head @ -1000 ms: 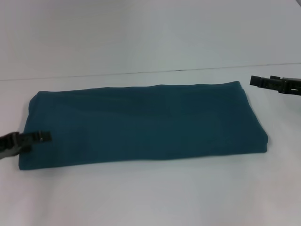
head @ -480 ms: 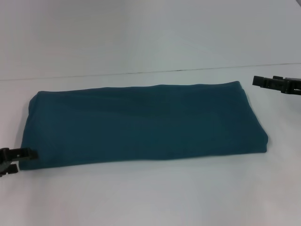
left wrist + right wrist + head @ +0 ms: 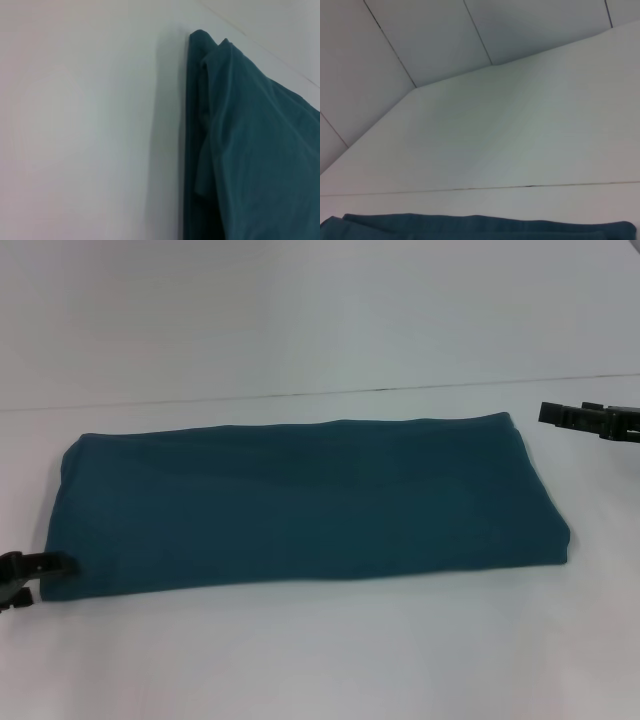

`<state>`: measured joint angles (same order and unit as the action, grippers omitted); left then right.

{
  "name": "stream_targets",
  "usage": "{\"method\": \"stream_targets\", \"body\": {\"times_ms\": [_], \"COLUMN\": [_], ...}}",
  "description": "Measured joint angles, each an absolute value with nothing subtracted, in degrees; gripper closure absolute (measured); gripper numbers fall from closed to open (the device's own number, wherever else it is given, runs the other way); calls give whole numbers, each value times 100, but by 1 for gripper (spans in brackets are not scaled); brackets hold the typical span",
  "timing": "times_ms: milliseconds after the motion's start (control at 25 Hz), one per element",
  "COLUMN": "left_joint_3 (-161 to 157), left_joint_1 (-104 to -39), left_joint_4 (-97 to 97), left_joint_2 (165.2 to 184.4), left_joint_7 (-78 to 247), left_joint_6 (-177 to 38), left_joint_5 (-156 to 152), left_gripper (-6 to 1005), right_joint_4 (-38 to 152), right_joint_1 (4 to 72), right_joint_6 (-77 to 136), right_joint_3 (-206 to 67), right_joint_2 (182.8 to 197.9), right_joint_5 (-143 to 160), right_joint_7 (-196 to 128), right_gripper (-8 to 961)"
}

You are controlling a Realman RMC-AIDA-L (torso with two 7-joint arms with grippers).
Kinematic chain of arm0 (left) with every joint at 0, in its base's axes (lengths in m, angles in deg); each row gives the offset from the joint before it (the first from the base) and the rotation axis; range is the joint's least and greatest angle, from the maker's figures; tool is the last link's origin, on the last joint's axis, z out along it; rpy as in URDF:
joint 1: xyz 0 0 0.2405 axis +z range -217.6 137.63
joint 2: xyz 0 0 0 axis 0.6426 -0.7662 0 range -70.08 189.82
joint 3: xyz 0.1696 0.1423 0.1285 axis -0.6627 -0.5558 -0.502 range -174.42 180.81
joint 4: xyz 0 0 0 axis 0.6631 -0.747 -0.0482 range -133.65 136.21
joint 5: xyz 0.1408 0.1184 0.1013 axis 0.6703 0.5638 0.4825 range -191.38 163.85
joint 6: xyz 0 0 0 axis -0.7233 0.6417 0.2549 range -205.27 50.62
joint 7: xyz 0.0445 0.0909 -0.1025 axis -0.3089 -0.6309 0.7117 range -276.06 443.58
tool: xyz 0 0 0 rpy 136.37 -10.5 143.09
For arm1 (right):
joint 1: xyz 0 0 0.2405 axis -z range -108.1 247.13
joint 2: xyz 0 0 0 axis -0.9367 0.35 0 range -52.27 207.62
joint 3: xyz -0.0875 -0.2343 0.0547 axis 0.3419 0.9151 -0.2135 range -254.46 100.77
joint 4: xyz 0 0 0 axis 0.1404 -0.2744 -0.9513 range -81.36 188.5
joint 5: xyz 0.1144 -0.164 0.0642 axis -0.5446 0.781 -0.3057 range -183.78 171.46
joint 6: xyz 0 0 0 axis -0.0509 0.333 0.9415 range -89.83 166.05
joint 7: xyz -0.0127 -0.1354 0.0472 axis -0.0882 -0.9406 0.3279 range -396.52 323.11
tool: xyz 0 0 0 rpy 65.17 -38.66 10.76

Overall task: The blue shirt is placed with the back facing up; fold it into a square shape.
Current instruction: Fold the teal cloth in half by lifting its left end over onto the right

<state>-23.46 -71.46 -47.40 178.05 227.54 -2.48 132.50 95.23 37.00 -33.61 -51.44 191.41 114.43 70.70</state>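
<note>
shirt [image 3: 300, 500]: folded into a long band, lying flat across frame centre on the tabletop [image 3: 320, 660] | left pincer [image 3: 35, 568]: lower left edge, touching shirt corner, grip unclear | right pincer [image 3: 560, 416]: right edge, apart from shirt, grip unclear

The plain dark teal-blue folded cotton shirt [image 3: 300, 505] lies on a plain white counter [image 3: 320, 660]; both end effectors are black.

The blue shirt [image 3: 300, 505] lies between left pincer [image 3: 40, 567] and right pincer [image 3: 560, 415].
</note>
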Motion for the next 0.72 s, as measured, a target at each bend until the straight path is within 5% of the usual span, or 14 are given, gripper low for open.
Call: {"method": "stream_targets", "body": {"times_ms": [720], "left_joint_3": [-2405], "left_joint_1": [-7279], "left_joint_4": [-4599], "left_joint_2": [17809], "left_joint_7": [22770], "left_joint_6": [-263], "left_joint_5": [13250], "left_gripper": [122], "right_joint_4": [9523], "right_joint_1": [3700], "right_joint_6": [-3361], "right_joint_3": [-5145], "right_joint_2": [19140], "right_joint_5": [11443], "right_joint_7": [7070], "right_gripper": [23]}}
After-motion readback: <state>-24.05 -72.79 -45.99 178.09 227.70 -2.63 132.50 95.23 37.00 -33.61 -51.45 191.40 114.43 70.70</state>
